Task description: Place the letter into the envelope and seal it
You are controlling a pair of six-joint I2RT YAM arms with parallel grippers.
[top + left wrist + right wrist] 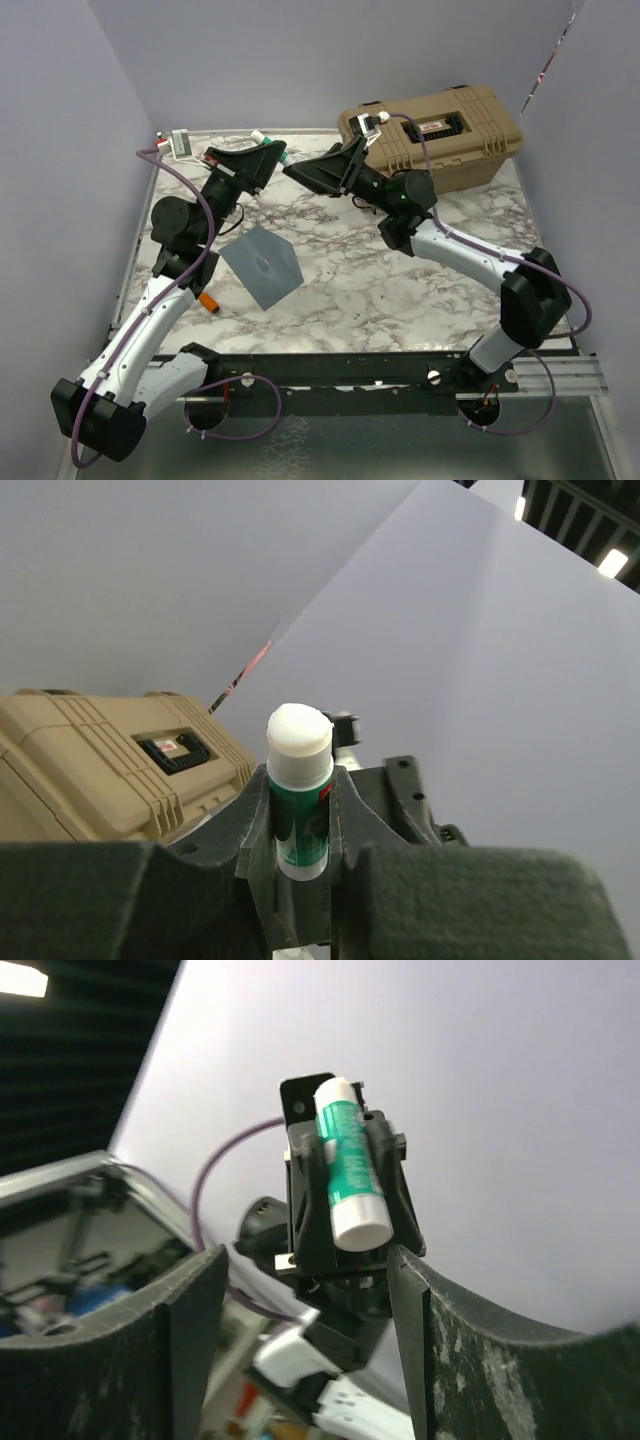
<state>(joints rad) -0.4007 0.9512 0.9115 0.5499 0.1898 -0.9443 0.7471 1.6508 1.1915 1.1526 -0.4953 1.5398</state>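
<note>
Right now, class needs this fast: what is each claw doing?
Left claw: closed on the glue stick.
Right claw: open, holding nothing.

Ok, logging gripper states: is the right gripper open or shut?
Open: the right gripper shows fingers wide apart, holding nothing; the left gripper clamps the glue stick.

Robotics test cell, laboratory type. Plain white partition walls (pixel 330 60) enclose a marble-pattern table (pixel 400 290). Aluminium mounting rail (pixel 560 375) runs along the near edge. Tan equipment case (pixel 480 140) sits far right. Ceiling strip lights (pixel 612 562) overhead.
</note>
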